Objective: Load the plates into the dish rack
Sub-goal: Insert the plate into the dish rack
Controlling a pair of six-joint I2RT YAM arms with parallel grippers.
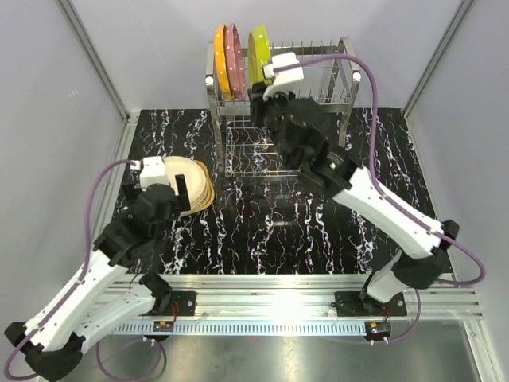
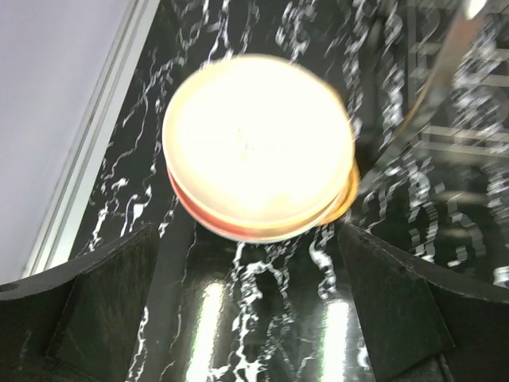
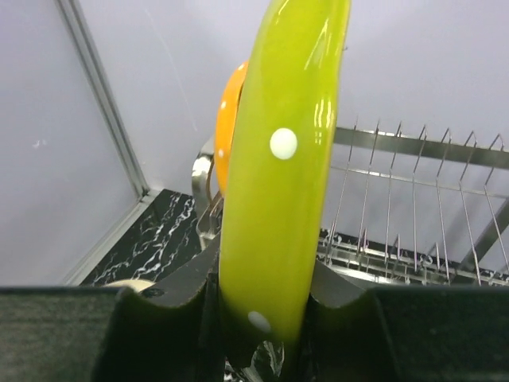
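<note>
Looks short of half done: orange plate [image 1: 220,64] and pink plate [image 1: 235,56] upright in the dish rack [image 1: 334,76], lime-green plate [image 3: 286,159] pinched by right jaws beside them, stack [image 2: 258,143] waiting on the desk [image 1: 318,239] before spread left jaws.

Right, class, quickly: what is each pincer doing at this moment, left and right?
Left pincer: open, empty, by the stack.
Right pincer: closed on the green plate.

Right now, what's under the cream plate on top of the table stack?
Under the cream plate, a pinkish plate rim and a tan plate edge peek out. Anything lower, and the total count, is covered.
</note>
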